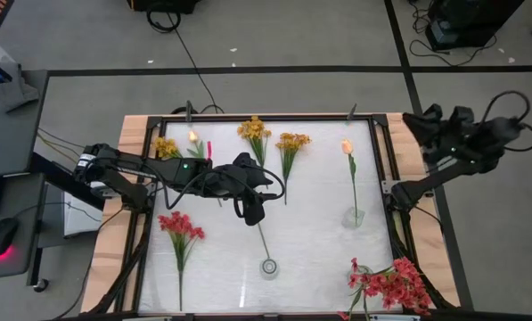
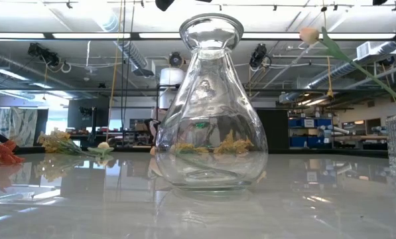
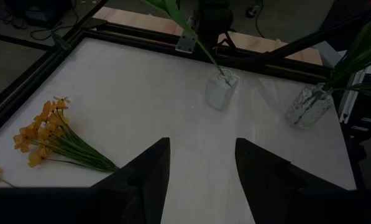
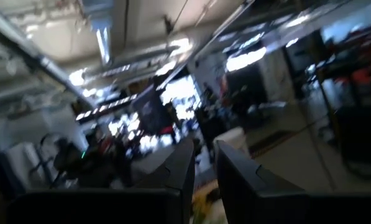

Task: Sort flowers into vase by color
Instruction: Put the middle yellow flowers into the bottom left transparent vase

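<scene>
While my right tool (image 4: 201,171) is moving at the table's right edge, nearly shut and empty, my left tool (image 3: 201,168) hangs open and empty mid-table, nearer the yellow flowers (image 3: 45,134), stems pointing back toward it, blooms away.
</scene>
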